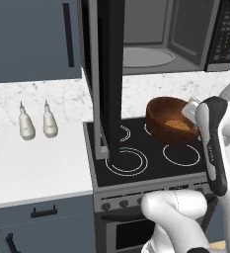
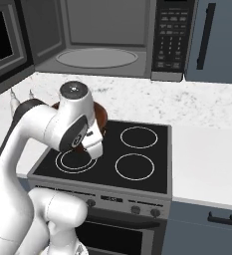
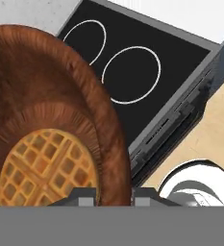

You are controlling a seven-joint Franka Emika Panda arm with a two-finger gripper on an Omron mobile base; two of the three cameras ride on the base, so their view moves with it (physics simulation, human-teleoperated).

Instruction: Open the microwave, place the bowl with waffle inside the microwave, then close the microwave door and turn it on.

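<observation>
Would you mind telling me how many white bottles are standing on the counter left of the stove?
2. Both stand side by side on the white counter left of the stove: the left bottle and the right bottle next to it.

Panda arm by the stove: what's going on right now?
The white arm's gripper is clamped on the rim of the round reddish-brown wooden bowl, holding it above the black four-burner stove. A small golden grid-patterned waffle lies inside the bowl. The black microwave above the stove has its door swung open, turntable bare. The bowl isn't inside yet.
</observation>
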